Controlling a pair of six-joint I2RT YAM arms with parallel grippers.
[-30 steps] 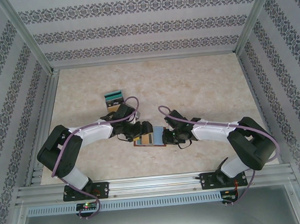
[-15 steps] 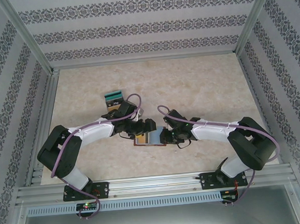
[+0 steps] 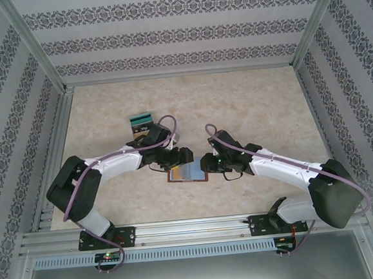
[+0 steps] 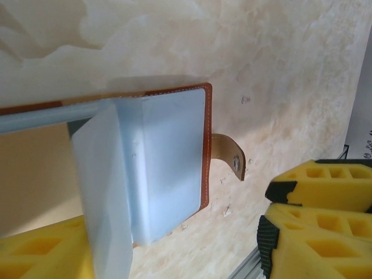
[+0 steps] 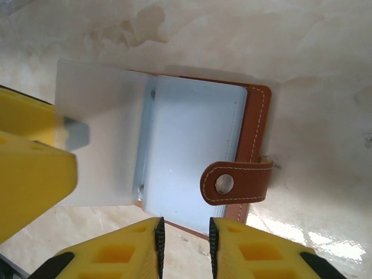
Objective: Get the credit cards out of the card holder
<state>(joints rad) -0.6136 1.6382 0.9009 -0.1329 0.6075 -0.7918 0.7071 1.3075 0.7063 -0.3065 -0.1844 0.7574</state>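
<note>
Stitched brown leather card holder (image 5: 254, 122), translucent matt plastic sleeves (image 5: 99, 139), glossy marbled table (image 5: 302, 52)

No words or numbers can be read. The cards (image 3: 141, 122) have small marks, but they are too tiny to read.

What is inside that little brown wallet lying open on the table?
The card holder shows blue-grey sleeves, and a clear flap stands lifted. The sleeves on the right look empty, but a tan card shows on the left. Whether cards hide in the sleeves beneath cannot be seen. Some cards lie further back.
</note>
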